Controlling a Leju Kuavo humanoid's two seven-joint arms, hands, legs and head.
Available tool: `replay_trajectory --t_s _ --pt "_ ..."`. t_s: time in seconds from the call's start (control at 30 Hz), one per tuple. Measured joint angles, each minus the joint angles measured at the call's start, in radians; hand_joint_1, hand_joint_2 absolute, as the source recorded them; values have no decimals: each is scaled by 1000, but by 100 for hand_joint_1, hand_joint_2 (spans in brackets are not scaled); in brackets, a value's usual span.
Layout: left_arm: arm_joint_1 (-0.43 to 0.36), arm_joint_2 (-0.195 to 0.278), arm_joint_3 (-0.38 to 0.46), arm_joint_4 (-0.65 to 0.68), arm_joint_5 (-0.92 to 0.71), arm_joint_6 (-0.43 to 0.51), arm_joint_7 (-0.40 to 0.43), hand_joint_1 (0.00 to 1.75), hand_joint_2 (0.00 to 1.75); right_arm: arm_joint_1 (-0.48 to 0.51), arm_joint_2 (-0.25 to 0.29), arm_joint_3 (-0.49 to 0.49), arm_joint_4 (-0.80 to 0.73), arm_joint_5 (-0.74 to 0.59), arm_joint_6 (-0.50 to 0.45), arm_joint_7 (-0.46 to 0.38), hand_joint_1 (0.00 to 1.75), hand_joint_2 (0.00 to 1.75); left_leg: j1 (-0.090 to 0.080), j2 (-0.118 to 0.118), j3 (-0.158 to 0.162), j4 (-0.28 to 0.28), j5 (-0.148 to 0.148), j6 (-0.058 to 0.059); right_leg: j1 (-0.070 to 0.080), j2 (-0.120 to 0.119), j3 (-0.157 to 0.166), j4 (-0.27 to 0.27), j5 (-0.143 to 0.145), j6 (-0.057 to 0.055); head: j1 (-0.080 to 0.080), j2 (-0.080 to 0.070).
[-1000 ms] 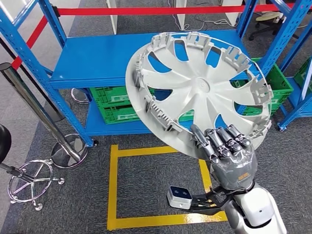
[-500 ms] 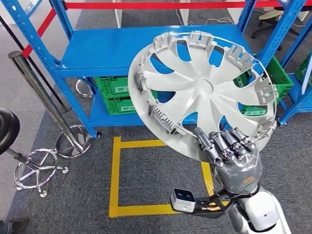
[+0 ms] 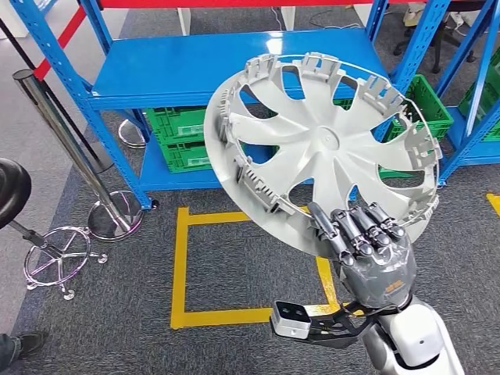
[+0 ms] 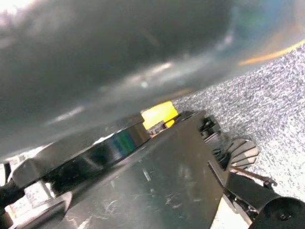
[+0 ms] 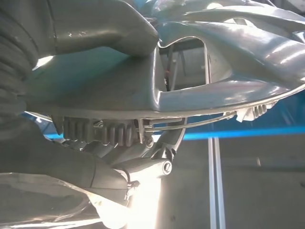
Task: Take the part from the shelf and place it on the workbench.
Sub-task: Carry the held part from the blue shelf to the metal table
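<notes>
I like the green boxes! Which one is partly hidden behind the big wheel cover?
The right green crate: the wheel cover overlaps it. The left green crate is partly hidden too.

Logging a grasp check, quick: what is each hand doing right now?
Left hand: cannot be told.
Right hand: holds the hubcap by its near rim.

One hubcap [image 3: 324, 148], one hand [image 3: 369, 254], several green crates [image 3: 183, 144] (partly hidden), one stool [image 3: 12, 191]
</notes>
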Motion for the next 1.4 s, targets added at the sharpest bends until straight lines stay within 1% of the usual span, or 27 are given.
replay_trajectory --t_s 0.07,0.1,0.17,0.23,0.27,0.3,0.33,0.37,0.4,0.43,0.5,0.57,0.6,0.63,0.73,0.77,0.8,0.87,0.93,1.0,1.03,1.1,1.13,1.23,1.3,1.33,1.4 --pt "-2 0 0 0 0 0 0 0 0 0 0 0 -1 0 0 0 175 175 -3 1 -3 -23 23 2 -5 -1 -3 -14 22 12 -3 0" --pt "-2 -1 0 0 0 0 0 0 0 1 -1 0 -2 0 0 0 175 175 -1 3 -12 -33 42 6 -5 1 -7 -14 13 17 -5 0" --pt "-3 -2 0 1 1 -1 0 0 0 2 -3 -1 -3 0 0 0 175 175 5 8 -38 -48 76 13 -5 6 -25 34 -70 25 -1 0" --pt "-3 -4 -1 1 0 -3 0 0 0 2 -5 -2 -3 0 0 0 175 175 4 10 -76 -44 105 15 -5 7 -43 150 -172 34 4 0" --pt "-3 -4 -1 1 0 -4 0 0 0 2 -6 -2 -3 0 0 0 175 175 5 11 -97 -40 119 14 -6 7 -46 210 -188 38 5 0" --pt "-3 -5 -2 1 0 -4 0 0 0 3 -7 -2 -3 0 0 0 175 175 6 12 -120 -35 133 12 -7 7 -39 253 -176 43 6 0" --pt "-4 -5 -2 1 0 -5 0 0 0 3 -7 -2 -4 0 0 0 175 175 8 14 -143 -28 146 8 -9 7 -20 266 -142 48 6 0" --pt "-4 -5 -3 1 -1 -5 0 0 0 3 -8 -2 -4 0 0 0 175 175 10 15 -165 -18 157 4 -13 7 16 244 -107 53 6 0" --pt "-4 -5 -4 1 -1 -5 0 0 0 3 -8 -3 -4 0 0 0 175 175 12 14 -186 -7 166 -2 -19 8 69 188 -96 61 7 0" --pt "-4 -5 -4 1 -2 -5 0 0 0 2 -9 -3 -4 0 0 0 175 175 12 14 -203 7 173 -8 -21 9 135 105 -108 64 10 0" --pt "-5 -4 -5 0 -5 -4 0 0 0 1 -9 -3 -6 0 0 -1 175 175 8 12 -222 25 192 -17 -22 10 217 -20 -162 51 13 0" --pt "-3 -4 -5 1 -9 -3 1 0 0 1 -9 -3 -8 0 0 -2 175 175 9 11 -232 26 211 -25 -18 7 213 -42 -169 25 12 0" --pt "-1 -4 -6 1 -11 -2 3 0 0 1 -9 -3 -8 0 0 -2 175 175 11 10 -238 29 201 -30 -18 5 200 -38 -159 15 11 0" --pt "2 -4 -6 2 -14 -2 5 0 0 1 -9 -3 -8 0 0 -2 175 175 13 10 -243 46 169 -37 -19 3 186 -36 -147 4 9 0" --pt "6 -3 -11 2 -20 -1 8 0 0 0 -9 -4 -9 0 0 -2 175 175 18 9 -260 199 5 -51 -17 0 144 -30 -107 -12 1 0" --pt "5 -3 -14 2 -21 -1 9 0 0 0 -9 -4 -9 0 0 -2 175 175 18 9 -261 260 -22 -52 -15 0 126 -27 -93 -12 0 0" --pt "4 -3 -18 2 -21 -1 11 0 0 0 -9 -5 -9 0 0 -2 175 175 19 9 -254 301 -23 -51 -14 -1 106 -22 -80 -13 -1 0" --pt "2 -3 -22 2 -22 -3 14 0 0 -1 -9 -5 -9 0 0 -2 175 175 17 8 -203 290 29 -41 -9 -2 66 -14 -58 -12 -2 0" --pt "0 -2 -23 2 -22 -4 17 0 0 -1 -9 -5 -10 0 0 -1 175 175 11 7 -97 159 51 -21 -6 -1 38 -10 -39 -10 -2 0" --pt "-3 -1 -24 2 -22 -5 18 0 0 -1 -9 -5 -11 0 0 0 175 175 3 6 -5 20 21 -8 -5 -3 27 -12 -18 -2 0 0" --pt "-5 -1 -24 2 -22 -6 19 0 0 -1 -9 -5 -12 0 0 1 175 175 0 6 16 -19 9 -5 -6 -4 26 -15 -8 5 -2 0" --pt "-5 -2 -24 2 -22 -6 19 0 0 -2 -10 -5 -15 0 0 1 175 175 0 8 9 -36 25 -1 -8 -4 20 -20 2 18 -3 0" --pt "-5 -2 -24 2 -22 -6 20 0 0 -2 -10 -5 -16 0 0 1 175 175 2 9 1 -41 36 4 -8 -1 10 -7 -11 23 -3 0" --pt "-5 -3 -25 2 -22 -8 20 0 0 -2 -10 -5 -18 0 0 2 175 175 4 12 -34 -42 67 15 -8 6 -51 150 -121 33 3 0" --pt "-4 -3 -25 2 -22 -9 21 0 0 0 -10 -5 -18 0 0 3 175 175 3 13 -59 -35 82 15 -8 7 -71 247 -164 38 4 0" --pt "-4 -3 -26 2 -22 -10 21 0 0 2 -10 -5 -18 0 0 4 175 175 3 13 -71 -30 88 14 -8 7 -53 241 -159 39 4 0" --pt "-4 -4 -27 2 -22 -11 21 0 0 3 -10 -6 -18 0 0 6 175 175 3 13 -88 -16 93 11 -9 6 38 119 -120 38 4 0"
